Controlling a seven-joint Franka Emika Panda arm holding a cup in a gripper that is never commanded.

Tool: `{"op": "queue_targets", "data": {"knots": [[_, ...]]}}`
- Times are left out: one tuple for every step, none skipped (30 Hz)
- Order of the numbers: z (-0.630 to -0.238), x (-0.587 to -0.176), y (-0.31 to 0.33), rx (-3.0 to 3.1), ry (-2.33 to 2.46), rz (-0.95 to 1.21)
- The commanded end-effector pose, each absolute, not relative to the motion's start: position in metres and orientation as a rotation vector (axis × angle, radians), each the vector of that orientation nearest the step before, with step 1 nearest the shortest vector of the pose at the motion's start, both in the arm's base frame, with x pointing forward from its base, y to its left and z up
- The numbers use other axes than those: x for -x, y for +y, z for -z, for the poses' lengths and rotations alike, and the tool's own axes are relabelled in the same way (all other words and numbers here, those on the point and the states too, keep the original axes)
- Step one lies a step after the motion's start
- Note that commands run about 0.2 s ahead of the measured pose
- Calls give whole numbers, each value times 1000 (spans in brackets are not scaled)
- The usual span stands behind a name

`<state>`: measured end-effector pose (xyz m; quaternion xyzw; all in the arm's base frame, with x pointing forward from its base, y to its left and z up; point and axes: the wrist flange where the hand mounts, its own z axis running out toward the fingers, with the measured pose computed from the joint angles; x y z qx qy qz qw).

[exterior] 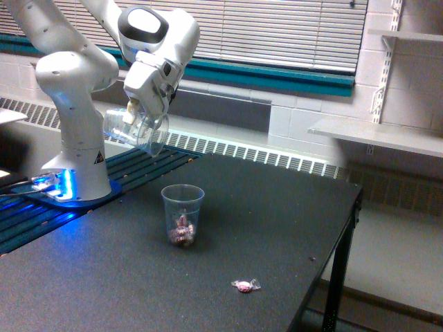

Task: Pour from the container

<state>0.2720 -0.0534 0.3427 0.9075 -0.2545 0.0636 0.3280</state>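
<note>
At the exterior view's left my white base (76,173) sits on a blue-lit mount at the edge of the dark table (277,228). Above it my gripper (138,111) is closed on the clear plastic cup (135,130), held tipped over on its side in the air, its wide rim facing down toward the exterior view's right; it looks empty. Below and a little further right, a second clear cup (183,214) stands upright on the table with wrapped candies (183,232) in its bottom. Further right, well apart from that cup, one wrapped candy (244,285) lies on the tabletop near the front edge.
</note>
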Motion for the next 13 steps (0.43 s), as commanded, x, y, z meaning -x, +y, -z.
{"op": "queue_targets", "data": {"knots": [[-333,-263,-51,-2371,-649,-148],[-333,-263,-51,-2373,-652,-147],[-334,-262,-50,-2373,-653,-149],[-334,-262,-50,-2376,-655,-150],[-335,-262,-50,-2379,-657,-151],[-335,-262,-51,-2384,-660,-152],[-335,-262,-51,-2394,-662,-150],[-336,-263,-51,-2403,-654,-155],[-337,-264,-51,-2406,-649,-168],[-338,-264,-50,-2406,-651,-177],[-339,-264,-50,-2406,-651,-178],[-339,-263,-50,-2406,-651,-179],[-340,-263,-50,-2406,-652,-179]]}}
